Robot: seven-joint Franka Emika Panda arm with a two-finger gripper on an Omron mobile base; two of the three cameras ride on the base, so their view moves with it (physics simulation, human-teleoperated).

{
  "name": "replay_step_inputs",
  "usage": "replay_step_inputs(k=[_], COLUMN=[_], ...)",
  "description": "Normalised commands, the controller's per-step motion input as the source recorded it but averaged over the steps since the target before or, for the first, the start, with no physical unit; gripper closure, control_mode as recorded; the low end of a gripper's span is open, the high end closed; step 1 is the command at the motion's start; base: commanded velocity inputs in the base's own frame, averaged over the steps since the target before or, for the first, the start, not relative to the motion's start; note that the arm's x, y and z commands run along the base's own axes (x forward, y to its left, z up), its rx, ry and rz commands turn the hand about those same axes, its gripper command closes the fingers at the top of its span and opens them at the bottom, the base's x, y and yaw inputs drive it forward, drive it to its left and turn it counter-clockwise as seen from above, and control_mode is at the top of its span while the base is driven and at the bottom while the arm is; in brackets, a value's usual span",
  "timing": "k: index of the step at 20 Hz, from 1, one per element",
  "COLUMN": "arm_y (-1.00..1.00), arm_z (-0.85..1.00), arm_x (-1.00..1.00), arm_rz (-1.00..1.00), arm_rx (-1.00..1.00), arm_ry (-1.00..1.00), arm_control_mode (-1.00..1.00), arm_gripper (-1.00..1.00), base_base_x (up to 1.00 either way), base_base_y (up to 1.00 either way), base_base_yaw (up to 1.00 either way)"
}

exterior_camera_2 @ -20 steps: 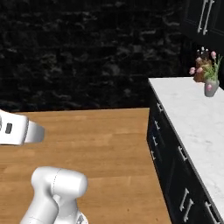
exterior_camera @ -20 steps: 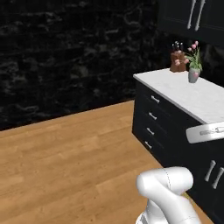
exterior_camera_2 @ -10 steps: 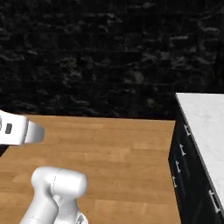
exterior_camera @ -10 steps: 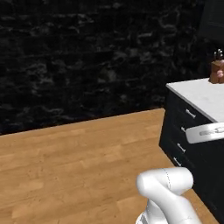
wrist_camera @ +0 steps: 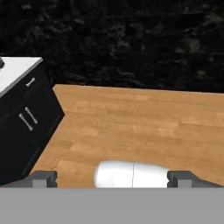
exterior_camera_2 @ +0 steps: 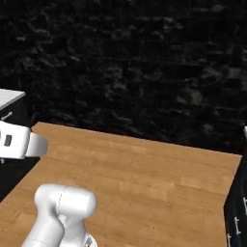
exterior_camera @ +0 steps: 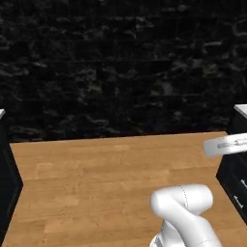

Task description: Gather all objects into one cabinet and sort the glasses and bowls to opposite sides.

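Two dark fingertips point(wrist_camera: 43, 178) at the bottom of the hand view, standing far apart; jaws point(wrist_camera: 111, 179) wide open, nothing between them. Beyond the tips, wooden floor point(wrist_camera: 144, 127), running to a black stone wall point(wrist_camera: 122, 39). At the left of the hand view, a black low cabinet point(wrist_camera: 22, 131) with short silver handles point(wrist_camera: 27, 118) under a white table top point(wrist_camera: 15, 72); a small dark thing at the top's far left edge, too cut off to name.

Seen from the left base view: white arm point(exterior_camera: 185, 212) rising at lower right, one link reaching off toward the right edge; wooden floor point(exterior_camera: 96, 183) ahead, black stone wall point(exterior_camera: 120, 62) behind it, a black cabinet side point(exterior_camera: 7, 188) at the left edge, and black drawers point(exterior_camera: 236, 178) with a sliver of white top at the right edge.

Seen from the right base view: white arm point(exterior_camera_2: 60, 212) at lower left, a white table top corner point(exterior_camera_2: 9, 99) at the left edge, wooden floor point(exterior_camera_2: 144, 178), black stone wall point(exterior_camera_2: 125, 62), a black cabinet front point(exterior_camera_2: 236, 217) at lower right.

Cups, mug, bowl and the tall-doored wall cabinet: whereabouts cannot be told from these pictures.
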Motion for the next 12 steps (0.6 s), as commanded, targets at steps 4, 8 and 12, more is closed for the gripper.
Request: replay_step_inputs(k=[4,8,12], arm_y=[0.0,0.0,0.0], arm_z=[0.0,0.0,0.0], arm_x=[0.0,0.0,0.0], arm_rz=[0.0,0.0,0.0], arm_rx=[0.0,0.0,0.0], arm_ry=[0.0,0.0,0.0], arm_control_mode=[1.0,1.0,1.0], arm_gripper=[-1.0,-1.0,-1.0], base_base_x=[0.48,0.56,0.55], base_base_y=[0.42,0.38,0.41], base_base_yaw=[0.4,0.37,0.43])
